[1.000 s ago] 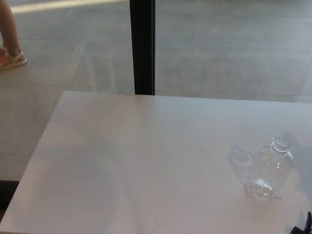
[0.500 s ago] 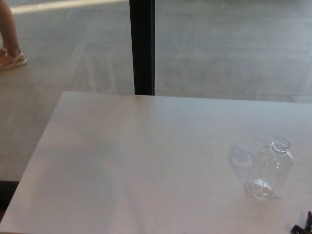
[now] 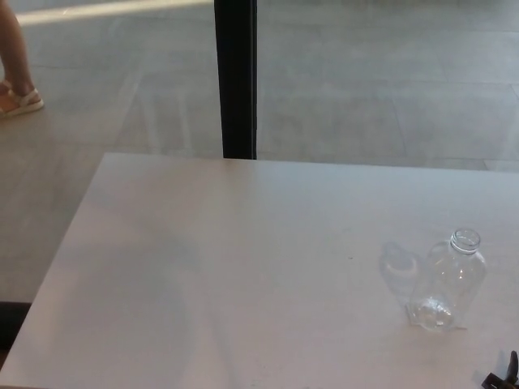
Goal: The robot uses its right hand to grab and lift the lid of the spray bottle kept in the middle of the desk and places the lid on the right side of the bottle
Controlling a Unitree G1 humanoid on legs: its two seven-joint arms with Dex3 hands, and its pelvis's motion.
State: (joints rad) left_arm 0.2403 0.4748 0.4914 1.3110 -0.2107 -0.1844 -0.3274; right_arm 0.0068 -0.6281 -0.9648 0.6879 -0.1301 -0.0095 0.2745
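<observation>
While only a tip of the left robot hand (image 3: 507, 374) shows, its grip stays unreadable.

**Soft daylight, hazy frame**

Dim, even light washes the pale desk (image 3: 243, 267), low in contrast and slightly blurred. The clear bottle (image 3: 450, 279) casts a faint shadow toward 9 o'clock. A bright streak glares on the floor (image 3: 365, 81) at 11 o'clock.

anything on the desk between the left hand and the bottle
Nothing. In the head view, only bare desk lies between the bottle and the sliver of left hand at the bottom right corner.
</observation>
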